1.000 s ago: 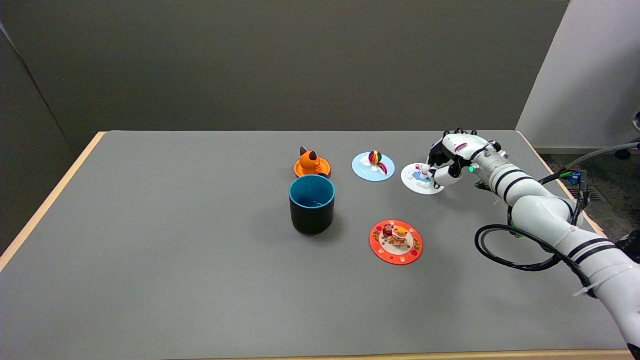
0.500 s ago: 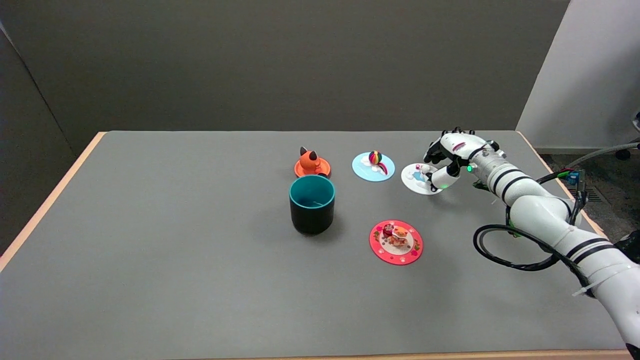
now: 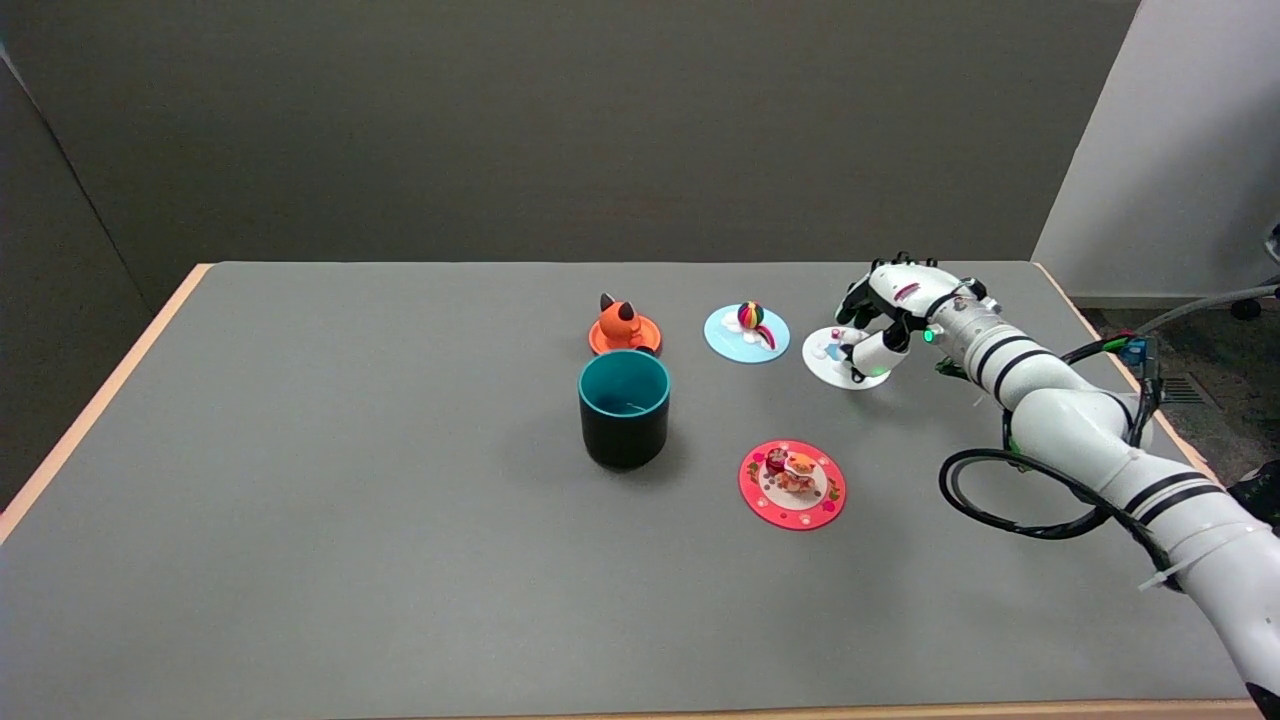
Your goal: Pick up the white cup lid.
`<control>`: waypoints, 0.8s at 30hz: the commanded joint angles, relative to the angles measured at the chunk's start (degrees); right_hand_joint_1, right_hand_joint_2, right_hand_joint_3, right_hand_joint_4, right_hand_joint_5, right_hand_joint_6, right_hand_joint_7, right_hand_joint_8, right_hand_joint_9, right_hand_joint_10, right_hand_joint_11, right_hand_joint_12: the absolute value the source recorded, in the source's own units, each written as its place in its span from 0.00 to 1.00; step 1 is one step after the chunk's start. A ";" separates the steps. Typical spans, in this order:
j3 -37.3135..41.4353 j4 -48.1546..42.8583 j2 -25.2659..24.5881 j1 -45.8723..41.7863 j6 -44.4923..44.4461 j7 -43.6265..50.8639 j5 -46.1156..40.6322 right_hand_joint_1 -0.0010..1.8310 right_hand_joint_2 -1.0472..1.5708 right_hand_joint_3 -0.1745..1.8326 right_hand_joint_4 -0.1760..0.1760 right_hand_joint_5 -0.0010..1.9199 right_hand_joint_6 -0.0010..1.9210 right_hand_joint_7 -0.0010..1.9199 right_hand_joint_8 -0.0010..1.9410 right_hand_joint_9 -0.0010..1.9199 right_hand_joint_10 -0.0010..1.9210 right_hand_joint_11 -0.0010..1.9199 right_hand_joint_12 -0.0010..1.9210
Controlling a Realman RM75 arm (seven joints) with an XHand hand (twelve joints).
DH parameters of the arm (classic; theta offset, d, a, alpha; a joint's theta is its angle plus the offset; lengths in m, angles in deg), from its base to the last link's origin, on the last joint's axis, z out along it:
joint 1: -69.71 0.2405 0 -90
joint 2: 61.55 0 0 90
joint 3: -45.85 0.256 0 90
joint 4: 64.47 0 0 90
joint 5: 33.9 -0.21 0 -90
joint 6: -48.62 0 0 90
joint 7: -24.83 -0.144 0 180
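White lid [image 3: 833,361]: lies flat at the worktop's [image 3: 300,500] far right, just right of the blue lid [image 3: 746,334].
Hand [image 3: 885,320]: right hand sits at the lid's right edge; the thumb reaches over the rim and the fingers curl above the small knob.
Grip: whether it has closed on the lid, I cannot tell.
Relation: lid lies directly left of the hand, touching it.
Mug [image 3: 624,408]: open teal inside, nothing visible in it.
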 commanded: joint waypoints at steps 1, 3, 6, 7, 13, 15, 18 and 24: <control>-0.66 0.10 -0.27 0.30 -0.13 -0.10 -0.04 0.48 0.65 0.51 0.41 0.42 0.16 0.45 0.26 0.39 0.12 0.08 0.09; -0.63 0.10 -0.31 0.22 -0.13 -0.10 -0.04 0.48 0.65 0.50 0.41 0.43 0.16 0.45 0.27 0.40 0.12 0.08 0.09; -0.47 0.10 -0.39 0.18 -0.13 -0.10 -0.04 0.49 0.65 0.51 0.41 0.43 0.16 0.45 0.28 0.40 0.13 0.09 0.08; -0.42 0.10 -0.47 0.18 -0.18 -0.10 -0.04 0.50 0.64 0.52 0.41 0.43 0.17 0.44 0.28 0.40 0.13 0.09 0.08; -0.22 0.10 -0.51 0.18 -0.37 -0.10 -0.12 0.48 0.65 0.53 0.43 0.43 0.19 0.44 0.33 0.41 0.15 0.09 0.08; -0.15 0.11 -0.59 0.14 -0.50 -0.10 -0.12 0.47 0.65 0.54 0.43 0.43 0.19 0.44 0.33 0.41 0.16 0.09 0.08; -0.07 0.11 -0.67 0.06 -0.61 -0.10 -0.12 0.50 0.67 0.48 0.46 0.44 0.19 0.45 0.32 0.41 0.17 0.10 0.09; -0.07 0.10 -0.75 -0.18 -0.90 -0.10 -0.12 0.51 0.66 0.50 0.50 0.45 0.22 0.45 0.34 0.42 0.17 0.11 0.08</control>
